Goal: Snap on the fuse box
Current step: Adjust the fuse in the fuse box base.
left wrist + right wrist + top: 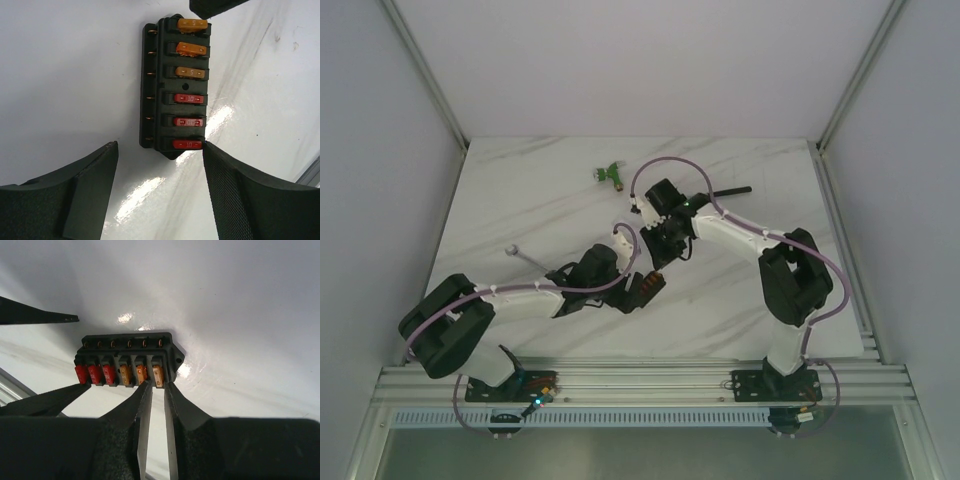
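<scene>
White marbled counter (520, 190) carried the fuse box (649, 286), which lay flat near the middle, somewhat toward the near edge. Its row held three red and three orange fuses. Left end effector (159, 150) was open, its fingers (235, 190) wide apart and flanking the red-fuse end, with one fingertip touching that end's corner. Right end effector (157, 385) showed a narrow gap between its fingers, tips at the outermost orange fuse (158, 374); whether they pinched it could not be told. A small green object (610, 175) lay toward the far edge.
</scene>
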Motion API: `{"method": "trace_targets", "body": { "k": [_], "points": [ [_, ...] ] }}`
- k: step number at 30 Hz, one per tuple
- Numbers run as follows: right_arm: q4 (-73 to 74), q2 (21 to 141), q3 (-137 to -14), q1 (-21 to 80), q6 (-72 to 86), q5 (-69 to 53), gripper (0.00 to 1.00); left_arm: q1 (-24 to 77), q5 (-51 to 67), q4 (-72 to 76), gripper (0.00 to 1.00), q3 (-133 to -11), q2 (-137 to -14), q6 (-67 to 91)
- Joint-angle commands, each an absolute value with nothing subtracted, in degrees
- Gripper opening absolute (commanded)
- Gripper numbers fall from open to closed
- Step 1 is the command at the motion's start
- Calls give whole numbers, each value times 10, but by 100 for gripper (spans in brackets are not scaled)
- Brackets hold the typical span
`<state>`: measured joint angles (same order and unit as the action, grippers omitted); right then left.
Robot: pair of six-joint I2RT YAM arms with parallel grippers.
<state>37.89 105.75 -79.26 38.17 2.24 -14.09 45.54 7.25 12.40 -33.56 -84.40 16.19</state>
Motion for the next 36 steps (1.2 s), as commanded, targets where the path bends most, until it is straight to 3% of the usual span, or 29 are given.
{"method": "trace_targets", "body": {
  "k": [1,13,22,36],
  "points": [
    [399,1076,-817,391,4,-123,22,453,75,136,76,-329,-842,156],
    [415,1099,-821,403,4,-104,19,454,89,153,63,-325,-854,162],
    [438,1120,-820,416,-1,-64,0,454,80,154,52,-322,-856,168],
    [490,1194,-765,424,-1,-7,0,453,67,153,45,-318,-862,179]
  ]
}}
